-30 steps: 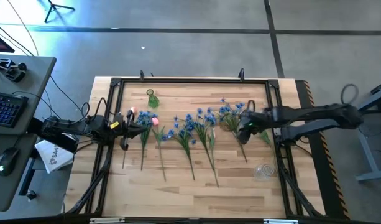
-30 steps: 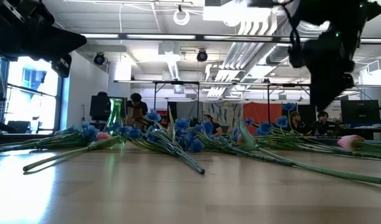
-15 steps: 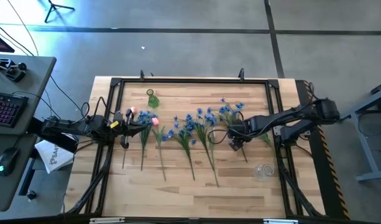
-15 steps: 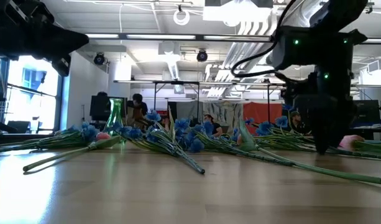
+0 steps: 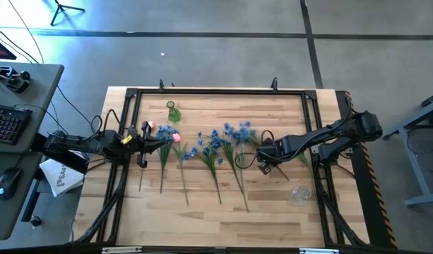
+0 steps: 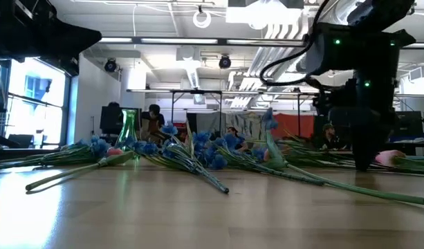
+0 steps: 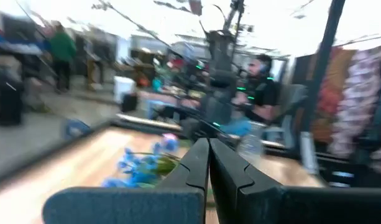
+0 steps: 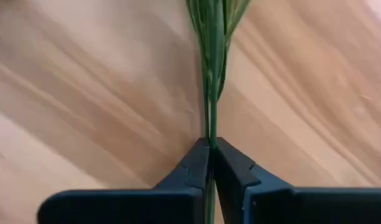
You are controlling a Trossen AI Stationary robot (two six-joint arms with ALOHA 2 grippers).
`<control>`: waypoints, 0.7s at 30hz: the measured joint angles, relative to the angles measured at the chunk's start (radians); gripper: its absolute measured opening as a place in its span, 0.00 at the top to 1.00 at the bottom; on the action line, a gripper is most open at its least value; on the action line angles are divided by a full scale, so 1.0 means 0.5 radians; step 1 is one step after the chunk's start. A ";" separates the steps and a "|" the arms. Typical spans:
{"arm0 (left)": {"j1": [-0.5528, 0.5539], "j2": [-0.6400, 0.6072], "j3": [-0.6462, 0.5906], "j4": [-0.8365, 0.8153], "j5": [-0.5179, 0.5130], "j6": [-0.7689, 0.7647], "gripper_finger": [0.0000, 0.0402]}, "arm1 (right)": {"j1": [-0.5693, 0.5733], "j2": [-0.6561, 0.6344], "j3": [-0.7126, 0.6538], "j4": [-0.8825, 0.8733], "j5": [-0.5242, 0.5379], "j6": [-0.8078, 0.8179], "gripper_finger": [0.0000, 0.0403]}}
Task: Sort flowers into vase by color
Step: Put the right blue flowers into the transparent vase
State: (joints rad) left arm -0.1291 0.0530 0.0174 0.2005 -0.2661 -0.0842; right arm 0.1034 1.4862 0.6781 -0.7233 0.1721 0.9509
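Note:
Several blue-blossomed flowers (image 5: 220,141) and pink tulips (image 5: 167,132) lie side by side on the wooden table (image 5: 202,212), with their stems toward the near edge. My right gripper (image 5: 264,164) points down at the rightmost blue flower (image 5: 246,131) and is shut on its stem. My left gripper (image 5: 159,143) stays level at the table's left, beside the tulips. It is shut on nothing (image 7: 209,163). A green vase (image 6: 128,128) stands at the far left of the table, and a clear vase (image 5: 299,194) stands near the right. My right gripper pinches the blue flower's green stem (image 8: 210,134) between its two fingers, below the leaves. It comes from above, pointing down (image 6: 360,164). The stem runs on from the fingers just over the wood. One blossom sprig (image 6: 269,119) stands raised above the other flowers.
A black frame (image 5: 216,92) runs around the work area. The far edge and the near strip of the tabletop are bare wood. Beyond the table's left edge there is a desk with a keyboard (image 5: 4,123).
My right gripper has come down to the table, moved a little toward its left edge, and shut on the rightmost blue flower's stem. That flower's blossom end has swung toward the table's left against its neighbours, and one sprig has risen.

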 joint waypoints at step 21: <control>-0.038 1.258 0.045 1.366 0.090 0.326 1.00 | 0.757 -1.774 -0.128 0.710 0.964 -0.789 1.00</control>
State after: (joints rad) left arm -0.1482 0.6821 0.0398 0.8836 -0.2211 0.0786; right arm 0.4819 0.5992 0.6140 -0.3681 0.6540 0.5564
